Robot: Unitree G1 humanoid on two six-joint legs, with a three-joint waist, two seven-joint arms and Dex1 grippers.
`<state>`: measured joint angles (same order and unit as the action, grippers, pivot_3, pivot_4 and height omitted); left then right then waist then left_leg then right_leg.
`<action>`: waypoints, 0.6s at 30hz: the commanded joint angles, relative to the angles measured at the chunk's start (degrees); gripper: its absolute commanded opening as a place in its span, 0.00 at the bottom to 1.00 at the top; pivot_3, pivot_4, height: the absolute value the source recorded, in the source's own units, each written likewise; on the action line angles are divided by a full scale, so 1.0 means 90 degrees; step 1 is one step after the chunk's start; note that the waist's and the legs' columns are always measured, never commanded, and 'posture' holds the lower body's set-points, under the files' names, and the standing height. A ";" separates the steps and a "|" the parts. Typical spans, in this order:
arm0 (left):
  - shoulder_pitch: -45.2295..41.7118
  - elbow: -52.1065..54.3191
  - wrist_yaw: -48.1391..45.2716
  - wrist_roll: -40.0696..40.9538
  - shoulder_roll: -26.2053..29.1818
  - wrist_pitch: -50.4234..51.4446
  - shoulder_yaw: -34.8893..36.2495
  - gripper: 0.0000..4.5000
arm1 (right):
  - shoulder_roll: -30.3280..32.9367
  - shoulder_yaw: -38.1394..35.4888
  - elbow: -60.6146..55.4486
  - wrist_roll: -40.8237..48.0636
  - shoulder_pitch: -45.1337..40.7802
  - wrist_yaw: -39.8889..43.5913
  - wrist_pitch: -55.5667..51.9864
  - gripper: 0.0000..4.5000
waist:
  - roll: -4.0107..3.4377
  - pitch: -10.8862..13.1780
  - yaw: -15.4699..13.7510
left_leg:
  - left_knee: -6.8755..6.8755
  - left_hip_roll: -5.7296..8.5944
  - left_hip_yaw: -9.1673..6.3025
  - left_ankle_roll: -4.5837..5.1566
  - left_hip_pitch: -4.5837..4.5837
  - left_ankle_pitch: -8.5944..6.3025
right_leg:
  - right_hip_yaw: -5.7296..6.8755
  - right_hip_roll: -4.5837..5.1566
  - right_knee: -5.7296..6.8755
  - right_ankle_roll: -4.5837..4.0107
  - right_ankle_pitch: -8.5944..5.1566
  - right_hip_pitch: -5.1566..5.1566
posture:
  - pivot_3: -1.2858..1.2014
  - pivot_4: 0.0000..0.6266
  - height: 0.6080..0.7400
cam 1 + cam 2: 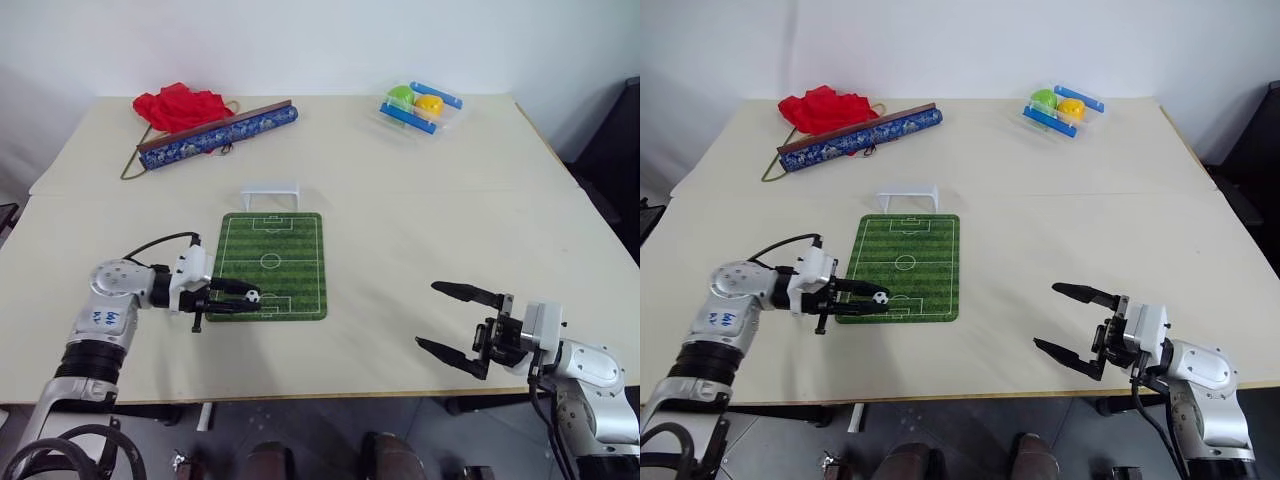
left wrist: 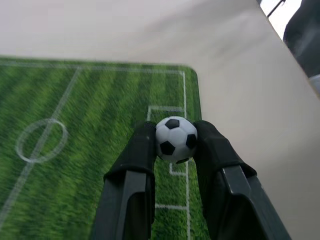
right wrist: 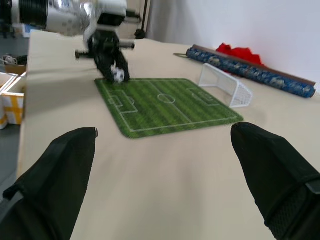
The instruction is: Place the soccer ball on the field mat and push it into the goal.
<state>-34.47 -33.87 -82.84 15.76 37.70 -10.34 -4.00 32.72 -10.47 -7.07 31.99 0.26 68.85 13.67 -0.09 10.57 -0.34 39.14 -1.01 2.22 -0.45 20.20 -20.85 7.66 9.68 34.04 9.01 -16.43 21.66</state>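
Near the desk's [image 1: 400, 230] front edge, the right gripper [image 1: 457, 320] hangs spread and empty. The left gripper [image 1: 240, 298] pinches the ball [image 1: 254, 297] over the mat's [image 1: 290, 250] near end. Likely light, hard, slippery; grip across its middle. The goal [image 1: 270, 194] stands beyond.

field mat [image 1: 290, 250] open | goal [image 1: 270, 194] at far edge

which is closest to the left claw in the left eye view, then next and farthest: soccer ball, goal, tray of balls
1. Soccer ball, held in the left claw over the mat's near end.
2. Goal, just beyond the mat's far end.
3. Tray of balls, far right of the table.
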 commanded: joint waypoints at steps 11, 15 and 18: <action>-0.0298 -0.0827 0.0057 -0.0345 -0.0434 -0.0690 0.0022 0.19 | -0.0217 0.0185 -0.0996 -0.0192 0.0271 -0.0919 -0.0142 1.00 | 0.0000 0.0000 -0.0020 | 0.0000 0.0000 0.0000 0.0002 -0.0001 -0.0001 | -0.0001 0.0000 0.0001 0.0001 0.0000 0.0000 | 0.52 0.24 1.00; -0.0238 -0.0692 0.0096 -0.0314 -0.0501 -0.0685 0.0027 0.47 | -0.0222 0.0251 -0.1099 -0.0184 0.0267 -0.1035 -0.0236 1.00 | 0.0000 0.0000 -0.0050 | 0.0001 0.0000 0.0000 0.0002 -0.0001 -0.0001 | -0.0001 0.0000 0.0000 0.0001 0.0000 0.0000 | 0.52 0.24 1.00; -0.0207 -0.0611 0.0074 -0.0267 -0.0529 -0.0715 0.0046 0.63 | -0.0220 0.0307 -0.1140 -0.0168 0.0249 -0.1091 -0.0289 1.00 | 0.0000 0.0000 -0.0069 | 0.0001 0.0000 0.0000 0.0002 0.0000 -0.0001 | -0.0001 0.0000 0.0000 0.0001 0.0000 0.0000 | 0.52 0.24 1.00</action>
<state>-36.74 -40.99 -82.10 12.97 32.96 -16.23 -4.35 30.87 -7.31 -15.13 30.14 2.64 59.55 11.11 -0.08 10.57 -0.96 39.15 -1.01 2.22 -0.43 20.20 -20.86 7.64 9.68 34.05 9.02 -16.43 21.66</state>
